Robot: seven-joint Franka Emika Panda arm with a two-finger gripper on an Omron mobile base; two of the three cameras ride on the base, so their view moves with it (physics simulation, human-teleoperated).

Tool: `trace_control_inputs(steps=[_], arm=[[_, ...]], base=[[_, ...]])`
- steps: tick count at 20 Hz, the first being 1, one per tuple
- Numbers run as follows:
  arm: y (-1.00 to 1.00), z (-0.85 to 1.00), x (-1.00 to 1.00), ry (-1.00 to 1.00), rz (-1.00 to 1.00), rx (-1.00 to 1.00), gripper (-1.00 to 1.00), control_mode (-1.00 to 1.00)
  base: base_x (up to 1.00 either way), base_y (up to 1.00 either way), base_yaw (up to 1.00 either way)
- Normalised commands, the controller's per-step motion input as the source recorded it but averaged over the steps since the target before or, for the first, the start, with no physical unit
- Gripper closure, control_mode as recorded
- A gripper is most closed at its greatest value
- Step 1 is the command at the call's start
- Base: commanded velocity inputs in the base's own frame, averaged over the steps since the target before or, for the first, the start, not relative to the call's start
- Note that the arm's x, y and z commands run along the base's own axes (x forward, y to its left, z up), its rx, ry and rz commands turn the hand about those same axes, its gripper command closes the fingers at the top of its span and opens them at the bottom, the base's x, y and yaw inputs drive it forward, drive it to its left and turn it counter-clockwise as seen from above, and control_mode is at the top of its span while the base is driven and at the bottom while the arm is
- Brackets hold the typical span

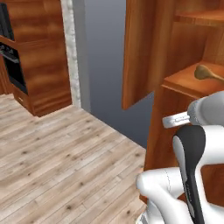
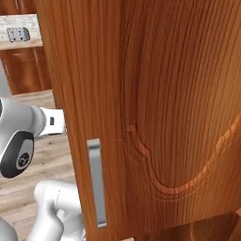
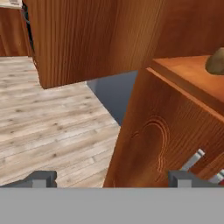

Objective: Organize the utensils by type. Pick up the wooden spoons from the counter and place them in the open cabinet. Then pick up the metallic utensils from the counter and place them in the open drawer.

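The open cabinet (image 1: pixel 188 83) stands at the right, with its door (image 1: pixel 140 52) swung out toward the room. One wooden spoon (image 1: pixel 205 73) lies on a shelf inside. Its round bowl (image 3: pixel 216 62) shows at the right edge of the hand view. My gripper (image 3: pixel 113 179) is open, its fingertips (image 3: pixel 43 178) set wide apart with nothing between them. It hangs below and left of that shelf, facing the carved cabinet front (image 3: pixel 148 144). The metallic utensils, the counter they lie on and the open drawer are out of view.
The cabinet door (image 2: pixel 155 108) stands close in front of the right base camera. Its silver bar handle (image 2: pixel 96 181) is low on it. Plank floor (image 1: pixel 61 162) spreads to the left. A dark oven column (image 1: pixel 17 65) stands far left.
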Motion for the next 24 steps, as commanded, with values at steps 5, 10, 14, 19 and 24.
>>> trace_control_inputs(steps=[5, 10, 14, 19, 24], arm=[[0.00, 0.00, 0.00, 0.00, 0.00, 0.00, -1.00, 1.00], [0.00, 0.00, 0.00, 0.00, 0.00, 0.00, -1.00, 1.00], [0.00, 0.00, 0.00, 0.00, 0.00, 0.00, -1.00, 1.00], [0.00, 0.00, 0.00, 0.00, 0.00, 0.00, -1.00, 1.00], [0.00, 0.00, 0.00, 0.00, 0.00, 0.00, -1.00, 1.00]], base=[[-0.39, 0.34, 0.69], [0.00, 0.83, 0.42], [0.28, 0.93, 0.15], [0.82, 0.67, 0.04], [1.00, 0.16, 0.04]])
